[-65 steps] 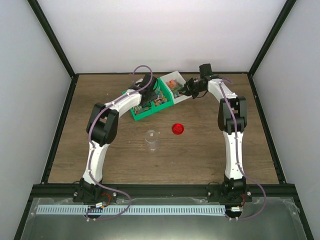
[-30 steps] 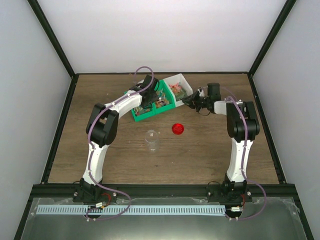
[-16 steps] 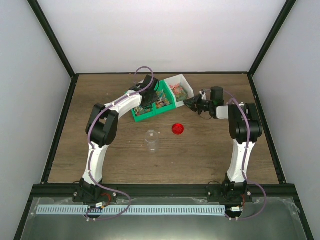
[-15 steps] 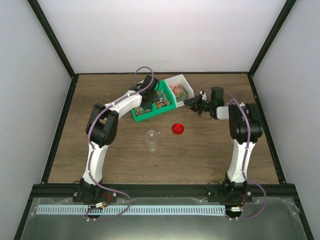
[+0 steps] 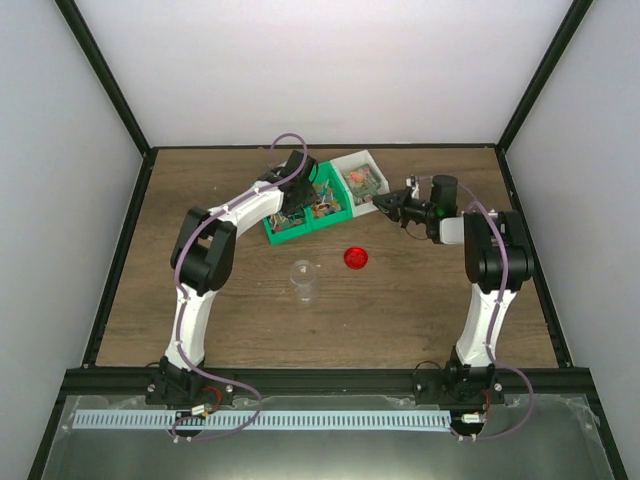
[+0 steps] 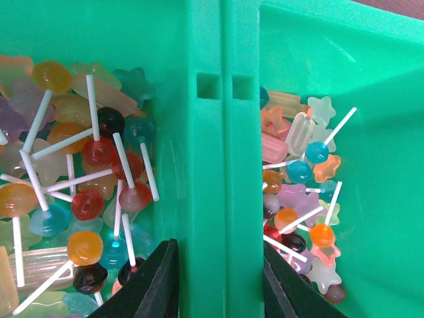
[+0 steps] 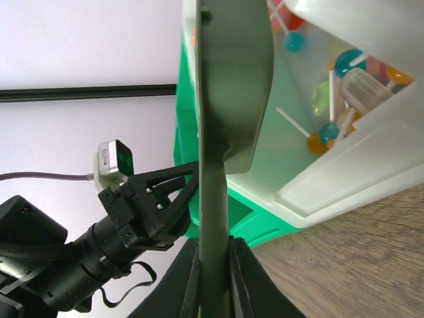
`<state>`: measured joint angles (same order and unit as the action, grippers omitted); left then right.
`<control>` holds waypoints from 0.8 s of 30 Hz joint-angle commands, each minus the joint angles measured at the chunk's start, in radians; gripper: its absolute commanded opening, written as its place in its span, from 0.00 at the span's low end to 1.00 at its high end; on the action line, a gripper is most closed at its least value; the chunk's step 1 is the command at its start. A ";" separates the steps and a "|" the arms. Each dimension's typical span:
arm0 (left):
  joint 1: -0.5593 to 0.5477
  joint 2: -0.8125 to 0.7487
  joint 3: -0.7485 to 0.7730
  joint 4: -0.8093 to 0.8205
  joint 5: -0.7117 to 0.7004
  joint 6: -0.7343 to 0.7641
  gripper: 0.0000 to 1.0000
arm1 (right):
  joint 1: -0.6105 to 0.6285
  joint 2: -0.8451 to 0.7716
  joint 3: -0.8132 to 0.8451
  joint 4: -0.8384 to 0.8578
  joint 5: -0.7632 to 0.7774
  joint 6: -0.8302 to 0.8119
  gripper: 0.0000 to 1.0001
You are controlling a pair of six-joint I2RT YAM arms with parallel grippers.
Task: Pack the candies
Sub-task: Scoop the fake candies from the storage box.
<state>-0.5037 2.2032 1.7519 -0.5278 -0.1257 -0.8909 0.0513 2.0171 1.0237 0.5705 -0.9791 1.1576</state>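
Note:
The candies are small lollipops and star-shaped sweets in mixed colours. They fill two green bins (image 5: 300, 218) on both sides of the bins' shared wall (image 6: 212, 165), to the left (image 6: 86, 199) and to the right (image 6: 298, 199). More lie in the white bin (image 5: 360, 178), as the right wrist view shows (image 7: 338, 99). My left gripper (image 6: 218, 265) is shut on the green wall; in the top view (image 5: 295, 195) it sits over the bins. My right gripper (image 7: 213, 248) is shut on the handle of a dark scoop (image 7: 225, 86), whose blade lies over the inside of the white bin.
A clear jar (image 5: 304, 281) stands upright and open in mid-table. The round red lid (image 5: 355, 258) lies to its right. My left gripper's fingers (image 7: 152, 199) show behind the scoop in the right wrist view. Black frame rails edge the table.
My right arm has folded down and drawn its wrist back to the right, with the scoop still over the white bin. The bins have shifted slightly. The left arm keeps its hold.

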 commanded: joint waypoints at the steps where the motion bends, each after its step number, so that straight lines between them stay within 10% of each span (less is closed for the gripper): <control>1: -0.017 0.012 -0.025 0.032 0.239 -0.078 0.04 | -0.014 -0.052 0.007 0.024 -0.067 -0.023 0.01; 24: -0.016 -0.019 -0.017 0.018 0.224 -0.022 0.10 | -0.056 -0.155 -0.077 0.056 -0.080 0.010 0.01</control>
<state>-0.5041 2.1925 1.7515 -0.5430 -0.0757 -0.8459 0.0128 1.9015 0.9775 0.5701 -1.0256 1.1599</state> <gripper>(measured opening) 0.275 0.102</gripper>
